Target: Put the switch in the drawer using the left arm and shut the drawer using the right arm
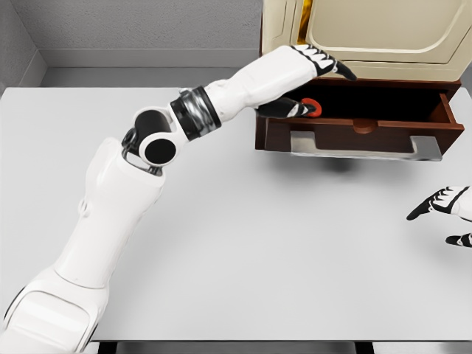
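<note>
Left hand [304, 87] reaches over open drawer [354, 125] at 1 o'clock; fingers open, red switch [313, 108] released in the cavity; judged small, light, rigid, slippery; pinch its sides. Right hand [445, 210] at 3 o'clock; fingers apart, empty.

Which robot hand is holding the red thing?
Neither. The left hand, reaching over the open drawer, has its fingers open, and the red switch lies in the drawer. The right hand hangs empty over the table at the right edge, fingers loose.
</note>
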You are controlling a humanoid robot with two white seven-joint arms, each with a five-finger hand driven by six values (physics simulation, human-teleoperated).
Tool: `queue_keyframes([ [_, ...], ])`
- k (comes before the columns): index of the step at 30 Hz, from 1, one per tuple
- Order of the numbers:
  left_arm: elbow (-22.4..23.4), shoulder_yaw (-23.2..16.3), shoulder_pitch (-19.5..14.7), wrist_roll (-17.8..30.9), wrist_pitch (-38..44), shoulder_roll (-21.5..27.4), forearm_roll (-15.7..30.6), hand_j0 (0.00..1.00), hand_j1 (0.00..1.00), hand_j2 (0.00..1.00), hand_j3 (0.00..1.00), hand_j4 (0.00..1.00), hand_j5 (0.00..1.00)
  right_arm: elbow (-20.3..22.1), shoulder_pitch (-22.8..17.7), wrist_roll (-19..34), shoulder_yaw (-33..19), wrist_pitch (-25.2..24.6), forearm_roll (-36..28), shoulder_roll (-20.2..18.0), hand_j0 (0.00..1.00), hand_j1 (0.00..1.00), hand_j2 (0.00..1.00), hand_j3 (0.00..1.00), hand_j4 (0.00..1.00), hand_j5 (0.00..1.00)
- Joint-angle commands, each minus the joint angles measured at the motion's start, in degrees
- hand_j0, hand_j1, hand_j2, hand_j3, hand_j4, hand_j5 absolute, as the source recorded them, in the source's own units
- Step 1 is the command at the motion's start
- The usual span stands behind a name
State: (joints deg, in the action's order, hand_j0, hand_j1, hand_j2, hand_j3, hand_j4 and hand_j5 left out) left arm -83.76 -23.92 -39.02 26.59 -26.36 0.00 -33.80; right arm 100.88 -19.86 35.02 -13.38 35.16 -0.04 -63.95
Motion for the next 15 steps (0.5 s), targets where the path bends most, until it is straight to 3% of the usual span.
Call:
queue_keyframes([
  [1, -2.7, 0.0, 0.0, 0.0, -1.5, 0.0, 0.8, 0.82, 0.82, 0.82, 0.82, 0.82, 0.82, 0.0, 0.0, 0.0, 0.1, -0.2, -0.4, -0.1, 0.75, 0.75, 0.75, 0.75, 0.75, 0.75],
  [2, -3.6, 0.0, 0.2, 0.0, -3.0, 0.0, 0.9, 0.83, 0.83, 0.83, 0.83, 0.83, 0.83, 0.0, 0.0, 0.0, 0.1, -0.2, -0.4, -0.1, 0.75, 0.75, 0.75, 0.75, 0.75, 0.75],
  [5, -5.4, -3.1, 0.2, 2.3, -3.5, 3.3, 17.8, 0.84, 0.84, 0.84, 0.84, 0.84, 0.84, 0.0, 0.0, 0.0, 0.1, -0.2, -0.4, 0.0, 0.75, 0.75, 0.75, 0.75, 0.75, 0.75],
  [8, -7.6, -4.7, 0.5, 5.6, -2.3, 6.2, 25.3, 0.85, 0.85, 0.85, 0.85, 0.85, 0.85, 0.0, 0.0, 0.0, 0.1, -0.2, -0.4, 0.0, 0.76, 0.76, 0.76, 0.76, 0.76, 0.76],
  [10, -7.6, -6.1, 0.7, 7.8, 3.9, 8.9, 34.3, 0.85, 0.85, 0.85, 0.85, 0.85, 0.85, 0.0, 0.0, 0.0, 0.2, -0.2, -0.4, -0.1, 0.76, 0.76, 0.76, 0.76, 0.76, 0.76],
  [11, -7.6, -6.2, 0.7, 8.4, 9.9, 10.5, 41.4, 0.85, 0.85, 0.85, 0.85, 0.85, 0.85, 0.0, 0.0, 0.0, 0.3, -0.2, -0.4, -0.1, 0.76, 0.76, 0.76, 0.76, 0.76, 0.76],
  [15, -7.7, -6.2, 0.6, 8.4, 24.3, 13.8, 53.8, 0.89, 0.89, 0.89, 0.89, 0.89, 0.89, 0.0, 0.0, 0.0, 0.3, -0.2, -0.3, -0.1, 0.76, 0.76, 0.76, 0.76, 0.76, 0.76],
])
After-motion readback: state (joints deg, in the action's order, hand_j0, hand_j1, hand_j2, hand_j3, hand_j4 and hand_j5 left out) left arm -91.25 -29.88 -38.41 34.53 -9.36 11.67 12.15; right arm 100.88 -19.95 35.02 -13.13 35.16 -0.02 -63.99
